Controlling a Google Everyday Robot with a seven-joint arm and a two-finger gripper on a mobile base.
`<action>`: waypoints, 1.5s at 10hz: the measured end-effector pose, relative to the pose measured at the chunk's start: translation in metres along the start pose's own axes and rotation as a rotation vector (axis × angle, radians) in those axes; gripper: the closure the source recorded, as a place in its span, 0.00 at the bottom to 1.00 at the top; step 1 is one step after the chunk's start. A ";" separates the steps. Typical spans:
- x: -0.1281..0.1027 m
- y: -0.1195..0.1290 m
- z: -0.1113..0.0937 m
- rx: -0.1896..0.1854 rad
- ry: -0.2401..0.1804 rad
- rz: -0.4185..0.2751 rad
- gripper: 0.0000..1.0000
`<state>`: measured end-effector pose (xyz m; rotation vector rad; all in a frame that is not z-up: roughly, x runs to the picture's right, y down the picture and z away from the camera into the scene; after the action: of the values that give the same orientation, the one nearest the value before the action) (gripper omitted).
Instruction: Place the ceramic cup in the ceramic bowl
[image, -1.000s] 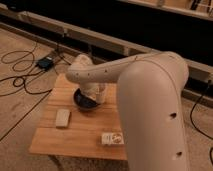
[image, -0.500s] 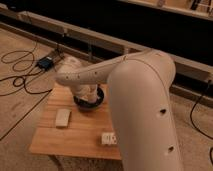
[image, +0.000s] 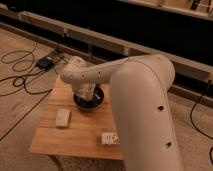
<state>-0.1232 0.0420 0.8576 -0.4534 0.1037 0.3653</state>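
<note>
The wooden desk (image: 87, 137) is seen in the lower left of the frame, and the dark ceramic bowl (image: 97, 101) rests on its far half, near the centre of the frame. The large white arm (image: 142, 100) fills the right and middle of the frame and reaches left over the bowl. The gripper (image: 86, 89) is held at the end of the arm, directly over the bowl's inner part, and much of the bowl is hidden behind it.

The ceramic cup cannot be made out apart from the pale wrist; it is judged to be held at the gripper or already lowered into the bowl, but this cannot be told. Whether the fingers are wide, narrow or closed on the cup cannot be told either.

A flat pale block (image: 63, 118) lies on the desk's left part and a white carton (image: 110, 138) near its front edge, both apart from the bowl.

The placing step is judged to be in hand. The next move calls for a steady descent into the bowl's centre, a release of the cup, and a straight lift clear of the rim
</note>
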 end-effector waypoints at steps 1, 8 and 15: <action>0.002 -0.004 0.007 -0.005 -0.004 -0.006 0.78; 0.016 -0.001 0.028 -0.036 0.037 -0.045 0.20; 0.016 0.000 0.028 -0.037 0.036 -0.044 0.20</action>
<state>-0.1076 0.0597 0.8801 -0.4986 0.1216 0.3161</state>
